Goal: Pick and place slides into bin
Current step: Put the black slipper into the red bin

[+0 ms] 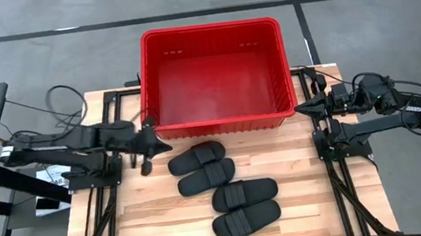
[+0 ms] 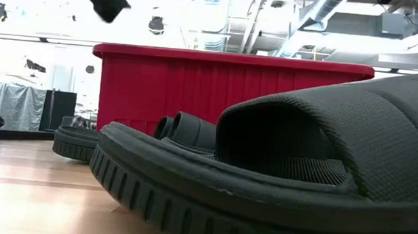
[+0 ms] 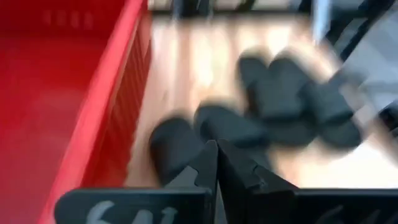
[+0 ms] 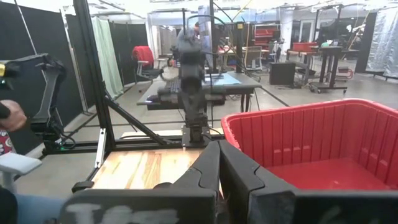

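Notably, all four slides were found on the wooden table [image 1: 151, 220], none in the bin. They were observed in the high view as two side-by-side pairs just in front of the bin's near wall: one slide [image 1: 196, 157] lay closest to the bin, its partner [image 1: 206, 176] touching it on the near side, then a third slide [image 1: 244, 193] and a fourth slide [image 1: 246, 219] lower and slightly to the right, the pairs almost in contact. Each was seen sole down, strap up, long axis running roughly across the table. In the low view the nearest slide [image 2: 278, 181] filled most of the picture, with the others partly hidden behind it. The bin [image 1: 209, 32] was recorded at the far middle of the table, upright, red, with nothing visible inside it. The left gripper [image 1: 152, 143] was noted just off the bin's near-left corner, above the table and beside the first pair, not touching any slide; in its wrist view the fingers [image 3: 202, 168] were seen pressed together with nothing between them, the slides lying blurred beyond. The right gripper [image 1: 302, 108] was noted at the bin's right edge, over the right-hand frame, well apart from the slides; its fingers [image 4: 208, 171] were likewise seen closed on nothing, with the bin's red wall [image 4: 298, 140] just beside them.
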Controlling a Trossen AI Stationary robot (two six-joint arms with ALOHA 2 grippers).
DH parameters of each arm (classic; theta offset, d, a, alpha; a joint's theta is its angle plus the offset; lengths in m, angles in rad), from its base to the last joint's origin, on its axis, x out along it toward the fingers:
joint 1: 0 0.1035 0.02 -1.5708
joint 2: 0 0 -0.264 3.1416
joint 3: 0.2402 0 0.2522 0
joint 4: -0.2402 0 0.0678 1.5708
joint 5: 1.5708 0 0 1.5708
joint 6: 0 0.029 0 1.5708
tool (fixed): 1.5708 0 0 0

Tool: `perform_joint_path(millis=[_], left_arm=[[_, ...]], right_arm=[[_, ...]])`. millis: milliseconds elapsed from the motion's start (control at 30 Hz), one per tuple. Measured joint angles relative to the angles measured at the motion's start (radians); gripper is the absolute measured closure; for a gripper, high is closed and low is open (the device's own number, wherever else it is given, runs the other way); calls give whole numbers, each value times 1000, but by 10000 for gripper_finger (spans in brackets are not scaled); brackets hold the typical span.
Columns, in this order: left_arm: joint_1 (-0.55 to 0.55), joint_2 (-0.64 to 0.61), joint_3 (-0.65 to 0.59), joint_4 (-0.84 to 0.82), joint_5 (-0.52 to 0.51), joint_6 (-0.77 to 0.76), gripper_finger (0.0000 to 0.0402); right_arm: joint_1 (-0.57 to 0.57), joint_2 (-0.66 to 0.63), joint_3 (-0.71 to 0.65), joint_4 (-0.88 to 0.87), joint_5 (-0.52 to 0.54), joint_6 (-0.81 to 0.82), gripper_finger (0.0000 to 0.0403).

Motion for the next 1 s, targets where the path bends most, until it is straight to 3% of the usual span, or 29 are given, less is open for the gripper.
perform_joint_path(millis=[100,333,733,1000], left_arm=[[1,78,0,-83,-90,-54,401],[-62,202,9,-124,-171,-159,401],[-242,212,77,-340,-317,-203,401],[-375,277,77,-358,-321,-114,401]], right_arm=[[0,0,0,0,0,0,403],[0,0,0,0,0,0,403],[0,0,0,0,0,0,403],[0,0,0,0,0,0,403]])
